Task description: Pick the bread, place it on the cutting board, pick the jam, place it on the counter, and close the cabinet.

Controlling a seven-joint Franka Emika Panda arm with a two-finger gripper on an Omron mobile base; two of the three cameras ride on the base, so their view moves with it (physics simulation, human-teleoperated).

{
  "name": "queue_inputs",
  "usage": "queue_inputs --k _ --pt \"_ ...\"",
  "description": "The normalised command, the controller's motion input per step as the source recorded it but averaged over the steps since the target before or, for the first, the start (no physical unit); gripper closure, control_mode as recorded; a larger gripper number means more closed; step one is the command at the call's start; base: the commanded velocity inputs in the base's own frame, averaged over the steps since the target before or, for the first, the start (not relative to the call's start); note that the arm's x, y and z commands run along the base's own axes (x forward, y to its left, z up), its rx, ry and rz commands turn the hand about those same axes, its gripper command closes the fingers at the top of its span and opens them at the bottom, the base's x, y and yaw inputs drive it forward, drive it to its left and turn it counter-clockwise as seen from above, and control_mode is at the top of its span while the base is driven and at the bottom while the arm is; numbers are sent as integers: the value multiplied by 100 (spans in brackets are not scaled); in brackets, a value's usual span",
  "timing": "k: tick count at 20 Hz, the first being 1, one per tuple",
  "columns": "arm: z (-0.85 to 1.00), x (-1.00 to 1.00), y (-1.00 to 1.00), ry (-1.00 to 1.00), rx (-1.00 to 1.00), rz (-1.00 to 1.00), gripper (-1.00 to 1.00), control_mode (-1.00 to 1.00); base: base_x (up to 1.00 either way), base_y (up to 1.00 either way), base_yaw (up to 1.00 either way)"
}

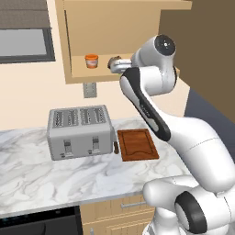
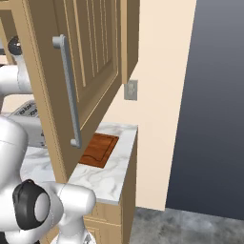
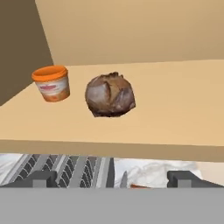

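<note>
Reaching for the bread in the open cabinet.
My gripper (image 3: 112, 177), fingers spread and empty, faces the shelf's front edge; the bread (image 3: 110, 95) sits straight ahead, the jam (image 3: 52, 83) beside it.

Both base views look down across the cutting board (image 1: 137, 144) from opposite sides; the hand view faces the cabinet (image 3: 131, 30) shelf closely.

bread (image 1: 113, 62) mostly hidden behind arm, cabinet (image 2: 90, 62) door cropped

From where I look, the jam (image 3: 52, 83) in the upper left of the hand view wears a pale band with reddish marks too blurred for me to read.
</note>
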Motion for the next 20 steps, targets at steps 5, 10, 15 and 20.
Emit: queue_inputs --k 5,10,15,20 --pt "0 54 2 -3 0 0 -100 -100 0 0 0" --pt "0 48 6 0 0 0 -100 -100 0 0 0" --pt "0 35 17 0 0 0 -100 -100 0 0 0" --pt "0 24 17 0 0 0 -100 -100 0 0 0"
